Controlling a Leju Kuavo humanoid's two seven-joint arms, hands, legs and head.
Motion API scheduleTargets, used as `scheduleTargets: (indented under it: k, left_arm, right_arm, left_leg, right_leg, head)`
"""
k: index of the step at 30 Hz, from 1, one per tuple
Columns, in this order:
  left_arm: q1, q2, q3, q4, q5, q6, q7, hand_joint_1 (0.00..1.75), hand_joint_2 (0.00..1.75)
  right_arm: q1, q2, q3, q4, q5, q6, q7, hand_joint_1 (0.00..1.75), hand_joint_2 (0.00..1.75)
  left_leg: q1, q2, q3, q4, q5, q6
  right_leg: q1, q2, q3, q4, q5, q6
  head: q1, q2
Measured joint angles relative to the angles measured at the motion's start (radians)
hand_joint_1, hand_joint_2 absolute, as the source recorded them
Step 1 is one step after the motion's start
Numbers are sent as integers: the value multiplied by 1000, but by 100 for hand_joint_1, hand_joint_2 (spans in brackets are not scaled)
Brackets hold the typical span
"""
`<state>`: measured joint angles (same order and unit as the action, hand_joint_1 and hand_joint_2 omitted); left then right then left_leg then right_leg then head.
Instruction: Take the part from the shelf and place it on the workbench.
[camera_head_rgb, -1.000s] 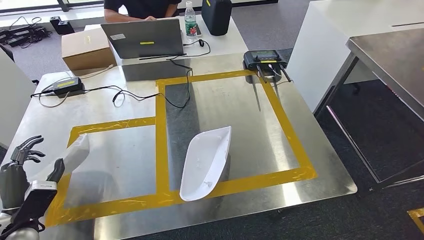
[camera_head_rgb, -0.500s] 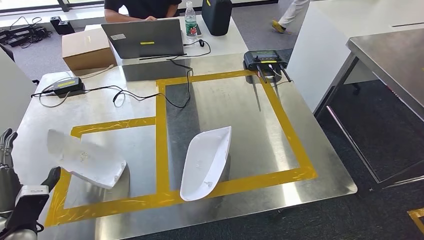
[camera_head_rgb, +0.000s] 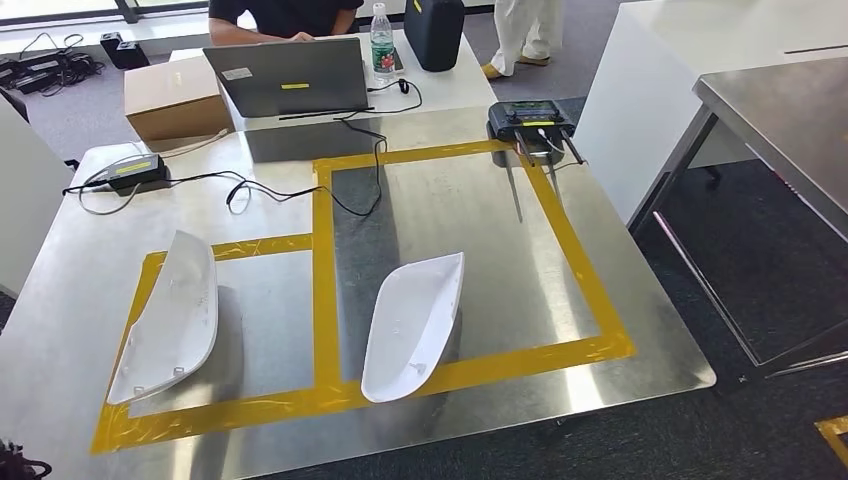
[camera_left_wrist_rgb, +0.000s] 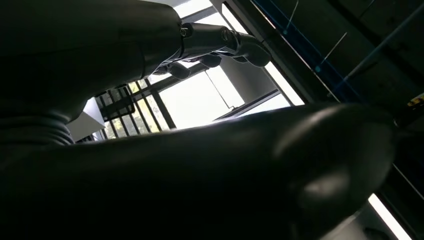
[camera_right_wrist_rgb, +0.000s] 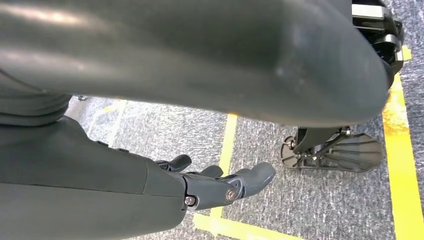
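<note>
Now, white part (camera_head_rgb: 168, 315) flat on steel worktop (camera_head_rgb: 470, 200) in left taped box, 2nd white part (camera_head_rgb: 414, 322) beside it, left hand (camera_left_wrist_rgb: 210, 47) & right hand (camera_right_wrist_rgb: 220, 187) w/ fingers loosely spread, holding nothing.

Robotics test lab inside an office-type building. Steel-topped workbench (camera_head_rgb: 620, 330) marked out in yellow tape (camera_head_rgb: 322, 290), ahead of and above the hanging right hand (camera_right_wrist_rgb: 220, 185). At its far end a laptop (camera_head_rgb: 288, 75) with a seated person (camera_head_rgb: 280, 15), trailing cables (camera_head_rgb: 300, 190), a cardboard box (camera_head_rgb: 170, 100), a water bottle (camera_head_rgb: 380, 40). Grey carpet (camera_right_wrist_rgb: 310, 200) with yellow floor lines beneath the right hand. Large windows (camera_left_wrist_rgb: 200, 97) beyond the left hand (camera_left_wrist_rgb: 215, 47).
</note>
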<state>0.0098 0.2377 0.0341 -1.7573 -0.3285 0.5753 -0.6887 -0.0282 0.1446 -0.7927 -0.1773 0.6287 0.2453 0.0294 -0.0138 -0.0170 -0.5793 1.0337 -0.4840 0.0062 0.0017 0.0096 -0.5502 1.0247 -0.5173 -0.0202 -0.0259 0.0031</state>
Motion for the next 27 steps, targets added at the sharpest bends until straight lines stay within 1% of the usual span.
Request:
scheduleTargets:
  k: [3,6,7,8,9,10,12,13,14,15,16,17,18,19,20,21,22,23,24,25,27]
  left_arm:
    - [52,-4,1,-108,-18,51,-8,0,0]
    - [72,-4,-3,-161,-40,97,-8,0,0]
    - [75,-4,-6,-172,-48,107,-8,0,0]
    - [76,-4,-9,-181,-58,113,-8,0,0]
    - [77,-5,-12,-188,-69,117,-8,0,0]
    - [76,-6,-16,-193,-77,118,-8,0,0]
    - [77,-8,-21,-197,-87,119,-8,0,0]
    - [77,-10,-23,-198,-89,119,-8,0,0]
    - [77,-11,-24,-198,-90,119,-8,0,0]
    - [77,-12,-25,-198,-91,119,-8,0,0]
    - [77,-12,-26,-199,-91,119,-8,0,0]
    - [77,-12,-27,-199,-92,119,-8,0,0]
    - [77,-12,-27,-201,-92,119,-8,0,0]
    - [76,-12,-28,-202,-93,119,-8,0,0]
    - [77,-12,-28,-203,-94,119,-8,0,0]
    - [77,-12,-29,-204,-94,119,-8,0,0]
    - [77,-12,-30,-204,-94,119,-8,0,0]
    - [77,-12,-30,-205,-94,120,-7,0,0]
    - [76,-11,-30,-205,-94,120,-7,0,0]
    - [74,-11,-31,-205,-94,120,-6,0,0]
    - [72,-10,-32,-204,-95,120,-5,0,0]
  right_arm:
    - [3,0,0,0,-1,0,-10,0,0]
    - [3,1,-1,0,-8,0,-17,0,0]
    - [3,1,-1,0,-11,0,-19,0,0]
    - [2,1,-2,0,-13,0,-20,0,0]
    - [1,1,-2,0,-14,0,-20,0,0]
    - [0,1,-2,0,-15,0,-19,0,0]
    - [-1,2,-2,0,-15,0,-18,0,0]
    - [-1,2,-2,0,-15,0,-17,0,0]
    - [0,2,-3,0,-16,0,-16,0,0]
    - [0,2,-3,0,-16,0,-14,0,0]
    - [-1,2,-4,0,-17,0,-13,0,0]
    - [-2,2,-5,0,-18,0,-11,0,0]
    - [-3,2,-6,0,-18,0,-9,0,0]
    - [-4,2,-8,0,-18,0,-8,0,0]
    - [-5,2,-9,0,-18,0,-6,0,0]
    - [-5,1,-9,0,-18,0,-6,0,0]
    - [-5,2,-9,0,-17,0,-5,0,0]
    - [-6,2,-9,1,-16,0,-4,0,0]
    - [-6,2,-9,1,-16,0,-5,0,0]
    - [-6,2,-9,1,-16,0,-5,0,0]
    - [-6,2,-10,1,-17,0,-6,0,0]
  left_leg:
    - [-4,-1,2,1,-4,6]
    - [-8,-2,4,2,-4,13]
    - [-6,-1,6,-2,0,17]
    - [-3,0,7,-7,5,21]
    - [0,2,8,-12,10,25]
    - [3,4,8,-16,13,28]
    - [4,9,5,-16,15,30]
    - [4,11,2,-14,15,30]
    - [4,12,0,-11,16,29]
    - [5,12,-3,-8,16,27]
    - [5,12,-6,-5,17,26]
    - [6,12,-8,-2,18,23]
    - [5,11,-11,0,20,19]
    - [5,10,-13,2,22,14]
    - [5,9,-14,3,26,7]
    - [5,8,-16,2,30,-1]
    - [6,7,-18,1,33,-9]
    - [7,7,-23,4,30,-17]
    - [8,8,-31,19,12,-24]
    - [10,9,-44,54,-21,-30]
    - [16,10,-79,167,-106,-42]
  right_leg:
    - [-4,0,2,-1,-3,6]
    - [-8,-2,6,-3,-2,15]
    - [-8,-2,7,-1,-3,18]
    - [-7,-2,5,7,-10,21]
    - [-7,-3,-4,29,-28,25]
    - [-6,-3,-22,71,-57,28]
    - [-8,-4,-79,198,-123,32]
    - [-9,-4,-102,251,-141,33]
    - [-10,-4,-111,275,-140,34]
    - [-10,-4,-101,257,-120,33]
    - [-10,-4,-72,204,-87,31]
    - [-10,-4,-33,130,-60,28]
    - [-8,-3,0,70,-34,23]
    - [-6,-3,21,28,-20,17]
    - [-4,-3,28,10,-17,11]
    - [-1,-2,25,11,-10,5]
    - [-3,-3,21,5,-7,-3]
    - [-4,-5,19,0,-1,-9]
    - [-6,-6,14,-4,7,-17]
    - [-8,-8,7,-7,15,-23]
    - [-9,-11,-11,-8,30,-29]
  head:
    - [0,0]
    - [0,0]
    - [0,0]
    - [0,0]
    - [0,0]
    - [1,0]
    - [1,0]
    - [1,0]
    - [1,0]
    - [1,0]
    - [1,0]
    - [1,0]
    - [1,0]
    - [1,0]
    - [0,0]
    - [0,0]
    - [0,0]
    - [0,0]
    - [-1,0]
    - [-1,0]
    - [-2,0]
